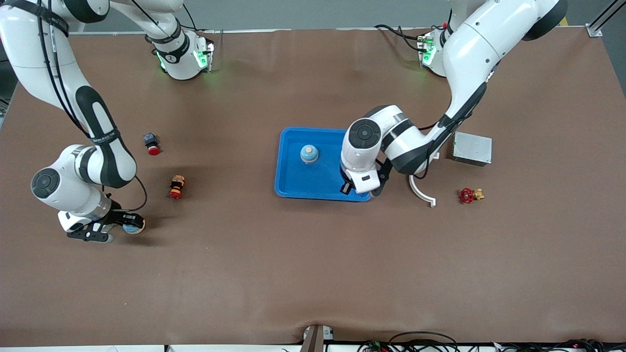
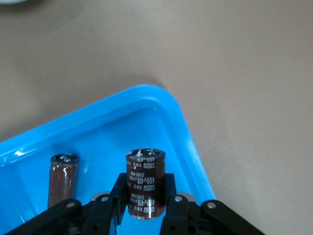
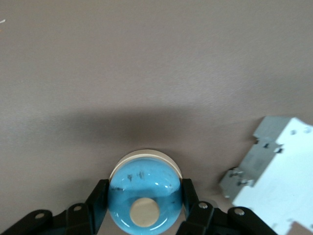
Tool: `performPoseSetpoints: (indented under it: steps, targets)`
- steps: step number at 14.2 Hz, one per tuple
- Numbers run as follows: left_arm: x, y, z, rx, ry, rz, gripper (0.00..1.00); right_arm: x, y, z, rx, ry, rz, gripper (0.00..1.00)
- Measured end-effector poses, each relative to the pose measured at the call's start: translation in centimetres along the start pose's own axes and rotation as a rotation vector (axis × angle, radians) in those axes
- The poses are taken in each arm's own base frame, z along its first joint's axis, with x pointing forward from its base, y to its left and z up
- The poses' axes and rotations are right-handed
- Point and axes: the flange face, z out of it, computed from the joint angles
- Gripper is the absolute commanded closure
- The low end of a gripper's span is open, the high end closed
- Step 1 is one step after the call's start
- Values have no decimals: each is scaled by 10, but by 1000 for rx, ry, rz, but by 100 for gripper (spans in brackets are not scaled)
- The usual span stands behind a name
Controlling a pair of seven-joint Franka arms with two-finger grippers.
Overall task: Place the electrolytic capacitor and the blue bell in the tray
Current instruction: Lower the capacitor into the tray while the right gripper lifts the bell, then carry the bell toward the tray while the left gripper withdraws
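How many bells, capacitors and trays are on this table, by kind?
Blue bells: 2, one in the tray, one held by the right gripper.
Electrolytic capacitors: 2, one in the tray, one held by the left gripper over it.
Tray: 1.
Total: 5.

Brown table (image 1: 313,274) carries blue tray (image 1: 293,188), grey box (image 1: 472,148).
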Motion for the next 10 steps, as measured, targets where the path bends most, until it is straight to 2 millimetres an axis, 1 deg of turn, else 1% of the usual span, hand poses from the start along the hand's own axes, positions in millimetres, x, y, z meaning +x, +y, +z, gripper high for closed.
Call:
performPoseSetpoints:
  steps: [3, 5, 7, 8, 9, 10]
  targets:
    - [-13, -7, 29, 37, 26, 10, 100, 0, -11, 0, 2, -2, 10, 100]
    - [-16, -10, 41, 53, 34, 11, 100, 0, -16, -3, 4, -22, 5, 100]
    - [-13, -9, 43, 56, 35, 5, 100, 1, -25, -17, 6, -55, 22, 100]
    - [-13, -9, 43, 56, 36, 0, 100, 2, -34, -29, 7, -71, 38, 100]
    - [-13, -9, 43, 56, 36, -2, 85, 1, -47, -42, 8, -85, 58, 100]
    - [-13, -10, 44, 57, 36, -2, 58, 1, -61, -54, 7, -95, 81, 100]
